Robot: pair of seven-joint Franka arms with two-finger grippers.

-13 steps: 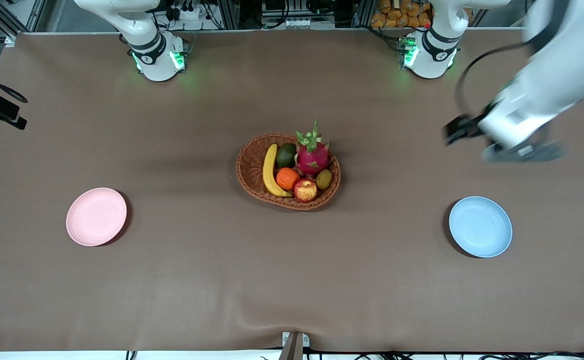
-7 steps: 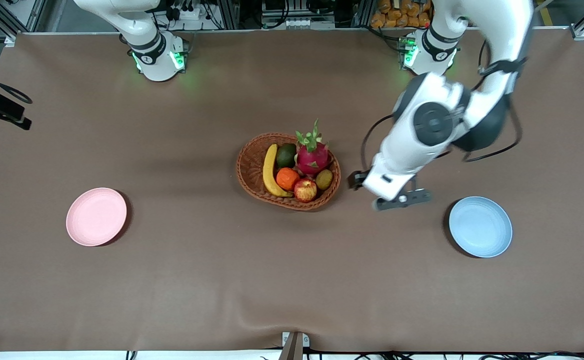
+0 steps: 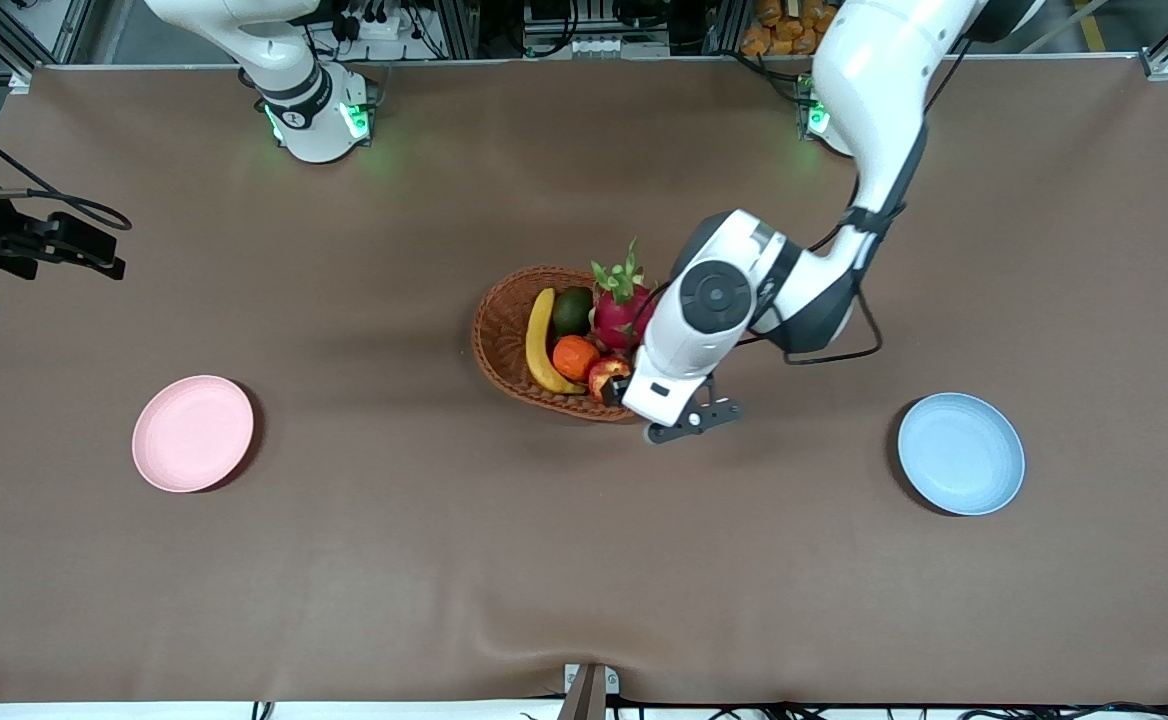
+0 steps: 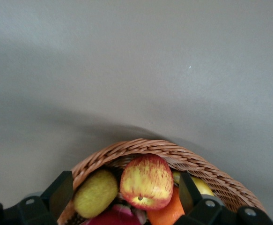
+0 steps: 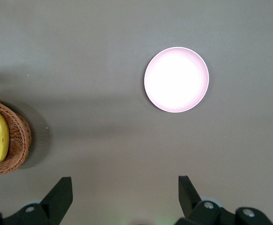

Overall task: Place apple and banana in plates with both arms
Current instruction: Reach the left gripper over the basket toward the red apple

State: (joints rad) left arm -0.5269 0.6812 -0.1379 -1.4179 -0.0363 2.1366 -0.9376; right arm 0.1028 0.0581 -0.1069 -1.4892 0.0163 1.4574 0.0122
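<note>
Below open left gripper (image 4: pixel 126 194) fingers, apple (image 4: pixel 146 182).

A high camera faces me across the table (image 3: pixel 584 560), looking steeply down, my bases along its top edge. My left wrist camera hangs close over the wicker basket (image 4: pixel 173 152), looking down past my left hand (image 4: pixel 124 197); it shares the basket and the apple (image 4: pixel 145 182) with the front view. My right wrist camera looks straight down from high up, taking in the pink plate (image 5: pixel 176 79) and the basket's edge, both also seen from the front.
</note>
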